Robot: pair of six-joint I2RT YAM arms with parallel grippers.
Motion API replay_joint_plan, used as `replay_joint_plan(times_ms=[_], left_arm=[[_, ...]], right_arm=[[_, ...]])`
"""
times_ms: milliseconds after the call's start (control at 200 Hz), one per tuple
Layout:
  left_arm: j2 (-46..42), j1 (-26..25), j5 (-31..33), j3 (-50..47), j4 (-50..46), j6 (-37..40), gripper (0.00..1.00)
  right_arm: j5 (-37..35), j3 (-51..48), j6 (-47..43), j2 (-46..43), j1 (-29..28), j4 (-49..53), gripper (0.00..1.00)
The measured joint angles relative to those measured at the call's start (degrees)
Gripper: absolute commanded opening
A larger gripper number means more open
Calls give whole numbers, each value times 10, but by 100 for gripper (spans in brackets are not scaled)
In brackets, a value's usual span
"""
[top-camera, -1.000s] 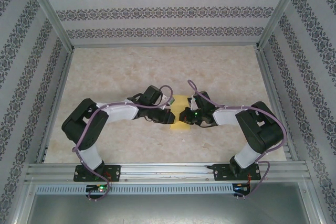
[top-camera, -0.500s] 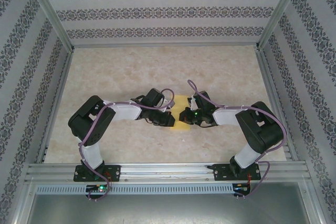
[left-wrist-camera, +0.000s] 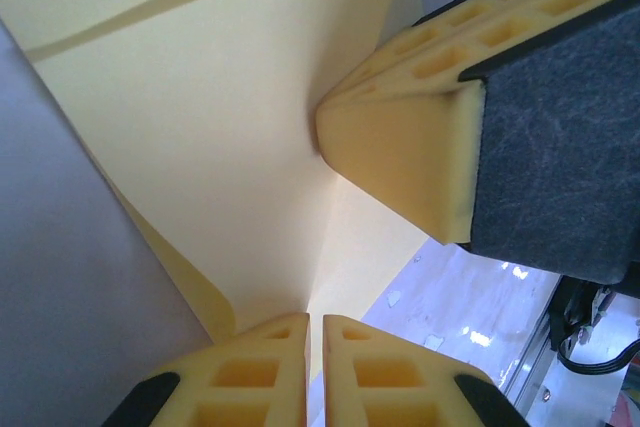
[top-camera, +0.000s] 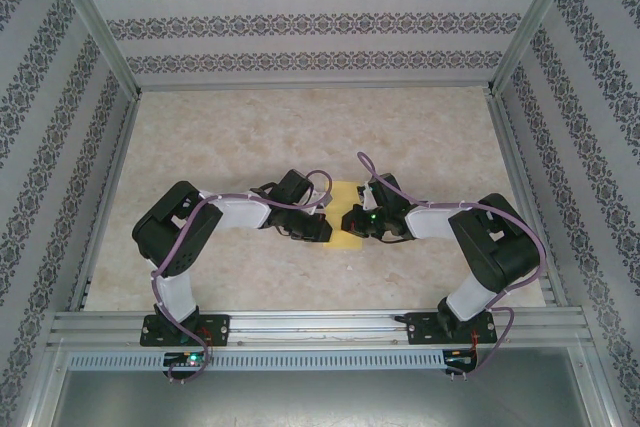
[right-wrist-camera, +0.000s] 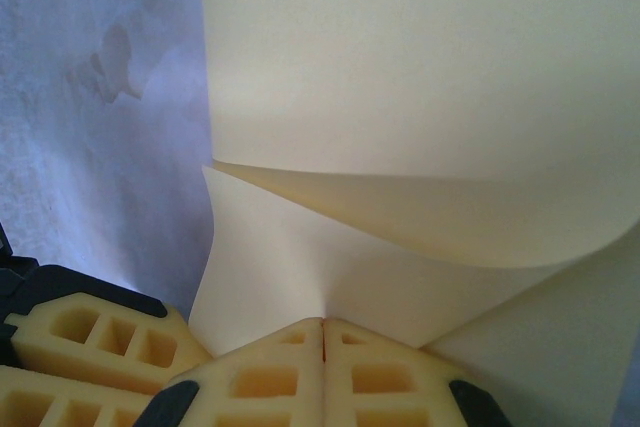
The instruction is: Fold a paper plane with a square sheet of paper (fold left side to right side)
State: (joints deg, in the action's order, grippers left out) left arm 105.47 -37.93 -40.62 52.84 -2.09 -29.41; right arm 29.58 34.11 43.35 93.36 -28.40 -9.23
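Observation:
The square sheet of paper (top-camera: pixel 346 215) is yellow and lies between the two arms at mid-table. It is bent, with one flap curling over another (right-wrist-camera: pixel 420 67). No paper plane is in view. My left gripper (top-camera: pixel 322 231) is slightly open at the sheet's left edge, and in the left wrist view the paper (left-wrist-camera: pixel 230 127) runs into the thin slit between its tips (left-wrist-camera: pixel 316 319). My right gripper (top-camera: pixel 352 219) is shut on the right side, its tips (right-wrist-camera: pixel 322 323) pinching the lower layer. One finger of the right gripper (left-wrist-camera: pixel 400 157) presses against the sheet from the upper right.
The marble-look tabletop (top-camera: pixel 250 137) is boxed in by patterned walls and aluminium posts. A metal rail (top-camera: pixel 320 325) carrying both arm bases runs along the near edge. In the right wrist view the left gripper's fingers (right-wrist-camera: pixel 90 347) sit close at lower left.
The left arm has lowered its gripper towards the table. The right arm has stayed put.

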Motion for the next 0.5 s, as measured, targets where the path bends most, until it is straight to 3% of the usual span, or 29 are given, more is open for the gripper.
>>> replay_joint_plan(times_ms=[505], left_arm=[[8,0,2,0,0,4,10]], right_arm=[[0,0,0,0,0,0,0]])
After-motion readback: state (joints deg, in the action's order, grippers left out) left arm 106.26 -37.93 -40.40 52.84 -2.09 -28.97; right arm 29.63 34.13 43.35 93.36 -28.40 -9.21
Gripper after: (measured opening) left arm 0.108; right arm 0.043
